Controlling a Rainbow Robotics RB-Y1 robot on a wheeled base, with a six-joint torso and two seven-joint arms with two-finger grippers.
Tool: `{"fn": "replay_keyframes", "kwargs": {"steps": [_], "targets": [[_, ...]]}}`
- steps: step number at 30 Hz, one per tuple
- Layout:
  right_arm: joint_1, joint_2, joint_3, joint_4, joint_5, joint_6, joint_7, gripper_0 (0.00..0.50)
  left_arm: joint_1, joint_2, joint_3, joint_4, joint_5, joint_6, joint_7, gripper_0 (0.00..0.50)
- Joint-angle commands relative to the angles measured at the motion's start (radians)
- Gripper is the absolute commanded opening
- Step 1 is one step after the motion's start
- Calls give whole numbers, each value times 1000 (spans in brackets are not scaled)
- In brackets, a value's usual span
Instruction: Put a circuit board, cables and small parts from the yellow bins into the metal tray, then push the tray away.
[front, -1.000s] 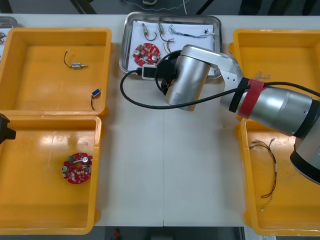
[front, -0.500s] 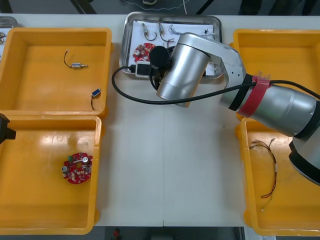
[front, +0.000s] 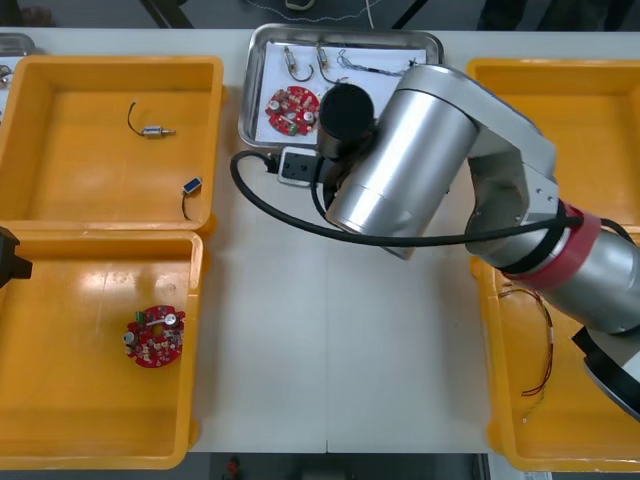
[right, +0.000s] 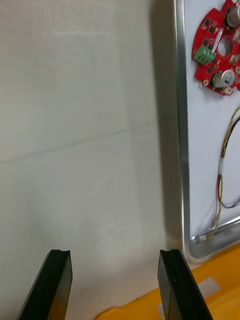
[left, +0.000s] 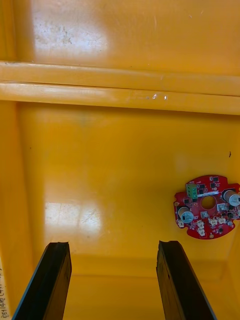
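Right gripper (right: 115, 252): I am seeing its fingers standing open with nothing between them, hanging over the bare table (right: 80, 125) just beside the rim of the metal tray (right: 179, 125), near one of its corners

Right arm (front: 400, 160): reaching across the middle of the table and covering the tray's near right part in the front view

Tray contents: a circuit board (front: 292, 108) is lying flat on the white inside, towards the tray's left side; small metal parts (front: 292, 62) and cables (front: 375, 66) are lying along its far side

Left gripper (left: 114, 245): I am reading its fingers as open and empty, hanging over the near left bin (left: 100, 165) at the table's left edge

Near left bin: a second circuit board (left: 206, 206) is lying flat on the floor, off to the side of one finger, touching neither

Far left bin (front: 60, 100): a metal part with a black wire (front: 153, 131) and a small blue part (front: 192, 185) are lying well apart

Near right bin (front: 500, 400): a red and yellow cable (front: 545, 340) is lying loose inside, partly under the right arm
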Motion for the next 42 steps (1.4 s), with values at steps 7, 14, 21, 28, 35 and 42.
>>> {"fn": "replay_keyframes", "kwargs": {"steps": [7, 14, 21, 28, 35, 42], "targets": [[205, -7, -239, -350, 0, 177, -57, 500, 18, -9, 24, -26, 8, 6, 65, 500], [345, -17, -390, -473, -46, 177, -146, 500, 18, -9, 24, -26, 8, 6, 65, 500], [478, -38, -578, -528, -170, 177, -298, 500, 18, -9, 24, -26, 8, 6, 65, 500], [601, -92, -749, -576, -256, 177, -439, 500, 18, -9, 24, -26, 8, 6, 65, 500], [653, -102, -895, -588, -275, 177, -487, 500, 18, -9, 24, -26, 8, 6, 65, 500], [733, -121, -1035, -580, -310, 177, -499, 500, 18, -9, 24, -26, 8, 6, 65, 500]]}}
